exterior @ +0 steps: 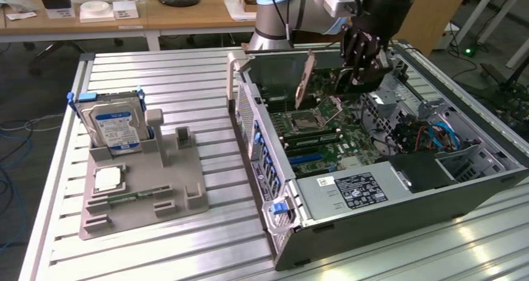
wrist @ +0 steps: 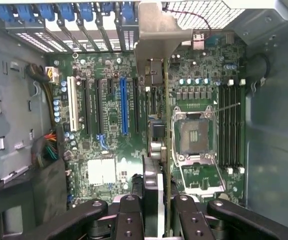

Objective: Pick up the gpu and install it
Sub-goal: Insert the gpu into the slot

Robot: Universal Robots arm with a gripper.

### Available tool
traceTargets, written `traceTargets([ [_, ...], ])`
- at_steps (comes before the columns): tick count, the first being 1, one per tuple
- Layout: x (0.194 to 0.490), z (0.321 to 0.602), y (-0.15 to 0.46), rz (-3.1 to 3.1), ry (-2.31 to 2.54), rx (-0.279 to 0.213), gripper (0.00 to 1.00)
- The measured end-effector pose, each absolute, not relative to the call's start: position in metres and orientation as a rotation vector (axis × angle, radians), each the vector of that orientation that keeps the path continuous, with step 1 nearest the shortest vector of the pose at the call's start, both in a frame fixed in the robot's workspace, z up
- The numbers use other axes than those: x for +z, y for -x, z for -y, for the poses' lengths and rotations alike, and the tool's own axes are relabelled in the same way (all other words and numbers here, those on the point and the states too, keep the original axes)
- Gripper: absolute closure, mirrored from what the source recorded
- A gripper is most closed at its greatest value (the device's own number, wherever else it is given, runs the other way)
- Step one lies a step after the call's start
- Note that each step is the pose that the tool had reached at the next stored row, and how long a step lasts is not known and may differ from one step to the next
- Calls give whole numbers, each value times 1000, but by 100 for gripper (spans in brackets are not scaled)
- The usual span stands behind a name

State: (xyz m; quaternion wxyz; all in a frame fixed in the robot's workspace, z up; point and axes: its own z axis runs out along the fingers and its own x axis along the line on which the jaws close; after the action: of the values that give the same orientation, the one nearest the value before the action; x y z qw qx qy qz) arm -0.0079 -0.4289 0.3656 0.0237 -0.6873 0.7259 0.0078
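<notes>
One gripper, black, clamped on the gpu by its upper edge.

One gpu, held on edge inside the open computer case, above the motherboard, at the case's far end. Its brownish-orange face is turned to the exterior view's left. In the wrist view the card appears edge-on between the gripper's fingers. Its silver bracket points at the case's slotted wall. It stands over the board between the blue slot and the processor socket. Whether it touches the board cannot be told.

One hard drive, blue label, upright in a grey holder near the left edge of the table in the exterior view, well apart from the case.

One power supply, at the case's near end.
</notes>
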Motion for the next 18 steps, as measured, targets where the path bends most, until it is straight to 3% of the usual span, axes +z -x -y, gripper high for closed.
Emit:
traceTargets([
  [18, 347, 433, 32, -2221, 2152, 28, 72],
])
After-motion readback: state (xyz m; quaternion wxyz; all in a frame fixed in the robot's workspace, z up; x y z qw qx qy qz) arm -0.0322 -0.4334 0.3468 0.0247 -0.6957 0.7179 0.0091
